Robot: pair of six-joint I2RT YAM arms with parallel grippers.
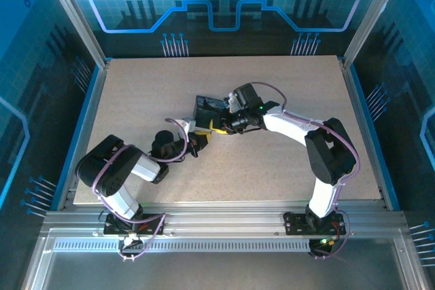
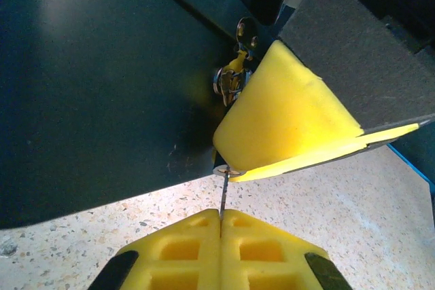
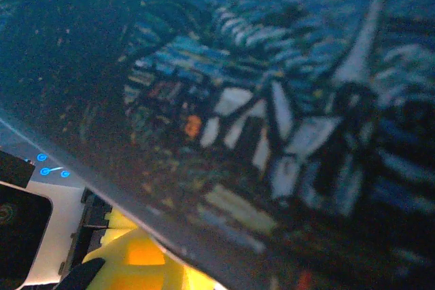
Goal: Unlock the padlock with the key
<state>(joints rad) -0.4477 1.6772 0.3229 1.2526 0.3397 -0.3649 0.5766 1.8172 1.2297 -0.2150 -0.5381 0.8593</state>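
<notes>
Left wrist view is showing the left gripper [image 2: 221,216] pressing its yellow fingers tight on the key [image 2: 223,195]. The key's slim shaft is sticking up out of the seam between them. It is reaching a small ring [image 2: 228,170] at the lower corner of a yellow finger pad [image 2: 285,120] of the right gripper [image 1: 221,125]. The padlock [image 2: 230,81] is sitting at the right gripper's fingertips, by the side of the dark box [image 2: 102,100], and the key's tip is right at it. Judging by this, the step in hand is bringing the key up to the lock, with insertion not yet looking done. The next move is calling for lining the key's tip up with the keyway, which I cannot make out, while the lock is being kept steady. Whether the right gripper is clamping the lock or only resting beside it, I cannot tell. Top external view is adding the layout that the close-up is lacking: the box is sitting near the middle of the table [image 1: 285,86], and both grippers are meeting at its near side. Right wrist view is giving the box's blue swirly painted top, blurred and very close, with a yellow fingertip [image 3: 136,263] peeking out below its edge.
</notes>
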